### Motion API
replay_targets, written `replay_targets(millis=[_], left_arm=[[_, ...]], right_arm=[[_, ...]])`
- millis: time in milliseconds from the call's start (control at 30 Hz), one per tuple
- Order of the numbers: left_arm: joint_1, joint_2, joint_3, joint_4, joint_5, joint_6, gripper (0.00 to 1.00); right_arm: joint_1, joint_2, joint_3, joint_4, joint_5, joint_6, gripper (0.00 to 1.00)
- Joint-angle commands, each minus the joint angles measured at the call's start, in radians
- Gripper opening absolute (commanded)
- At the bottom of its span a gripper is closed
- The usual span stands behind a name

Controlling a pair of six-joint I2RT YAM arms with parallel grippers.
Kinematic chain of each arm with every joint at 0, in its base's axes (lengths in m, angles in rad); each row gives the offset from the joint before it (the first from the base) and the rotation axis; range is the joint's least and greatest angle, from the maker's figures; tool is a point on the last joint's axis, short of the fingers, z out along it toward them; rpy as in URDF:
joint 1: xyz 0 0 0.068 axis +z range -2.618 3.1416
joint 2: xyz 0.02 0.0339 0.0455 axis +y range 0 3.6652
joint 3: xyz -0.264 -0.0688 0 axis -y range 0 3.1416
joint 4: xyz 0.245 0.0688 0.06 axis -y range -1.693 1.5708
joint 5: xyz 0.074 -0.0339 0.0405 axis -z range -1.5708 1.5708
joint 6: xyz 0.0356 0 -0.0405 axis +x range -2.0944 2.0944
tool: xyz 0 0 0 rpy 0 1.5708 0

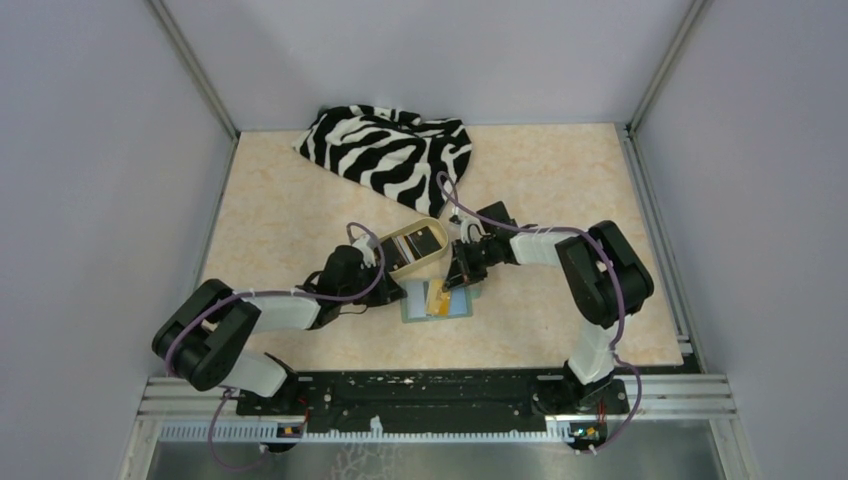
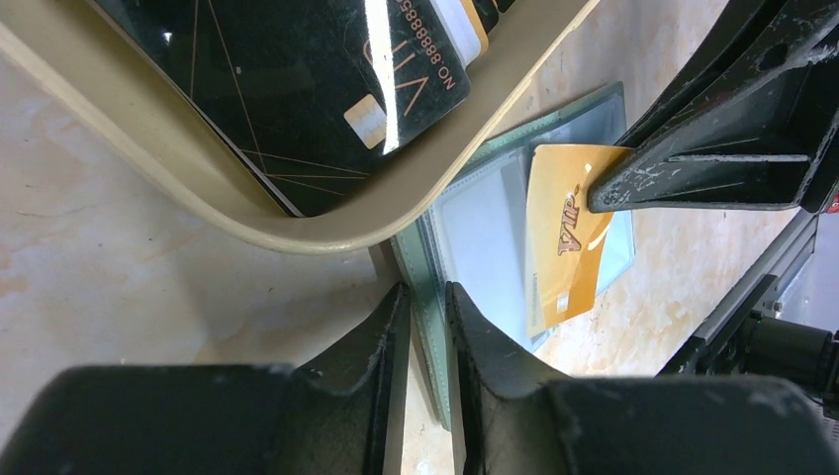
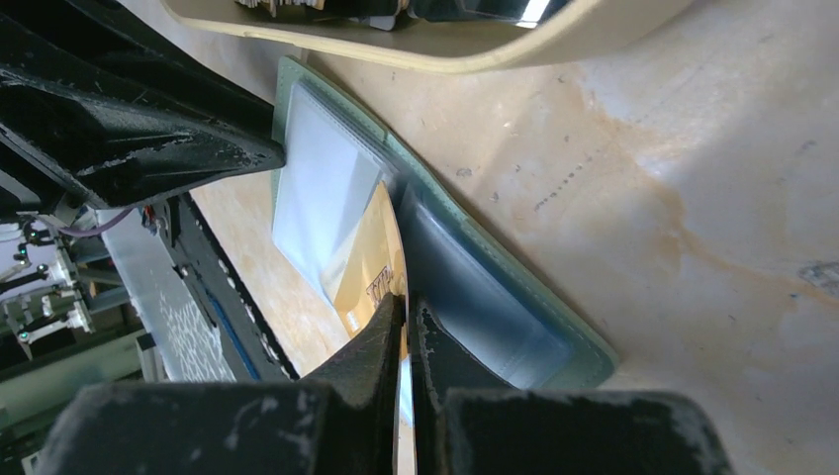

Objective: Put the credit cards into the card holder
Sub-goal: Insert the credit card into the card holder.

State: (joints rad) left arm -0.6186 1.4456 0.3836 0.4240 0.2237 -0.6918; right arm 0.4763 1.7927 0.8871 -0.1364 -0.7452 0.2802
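Left wrist view: left gripper (image 2: 427, 302) closed to a slit, pinching near edge of open card holder (image 2: 475, 213). Opposite, right gripper (image 3: 406, 305) clamped on gold card (image 3: 368, 272) lying across holder, just ahead of fingertips. Beyond left fingertips, black card (image 2: 297, 89) in tan dish (image 2: 198, 198).

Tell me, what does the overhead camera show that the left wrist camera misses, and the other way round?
Only the overhead view shows the zebra-striped cloth at the back. Only the left wrist view shows the VIP lettering on the black card and the left gripper shut on the card holder at its edge. Both show the tan dish, the open card holder and the gold card.
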Motion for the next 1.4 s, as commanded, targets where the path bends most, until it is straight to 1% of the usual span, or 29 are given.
replay_targets(millis=[0,500,767,1133,1367], left_arm=[[-0.020,0.028,0.012,-0.066,-0.001,0.027,0.26],[-0.020,0.031,0.026,-0.068,0.005,0.041,0.26],[-0.023,0.040,0.028,-0.043,0.031,0.040,0.26],[-0.032,0.047,0.026,-0.037,0.029,0.035,0.25],[-0.032,0.039,0.025,-0.056,0.003,0.033,0.25]], right_arm=[[0.026,0.025,0.037,-0.044,0.082,-0.041,0.00],[0.032,0.077,0.091,-0.146,0.104,-0.039,0.00],[0.060,0.100,0.114,-0.159,0.090,-0.050,0.00],[0.074,0.095,0.126,-0.166,0.085,-0.054,0.02],[0.074,0.057,0.103,-0.180,0.168,-0.065,0.02]])
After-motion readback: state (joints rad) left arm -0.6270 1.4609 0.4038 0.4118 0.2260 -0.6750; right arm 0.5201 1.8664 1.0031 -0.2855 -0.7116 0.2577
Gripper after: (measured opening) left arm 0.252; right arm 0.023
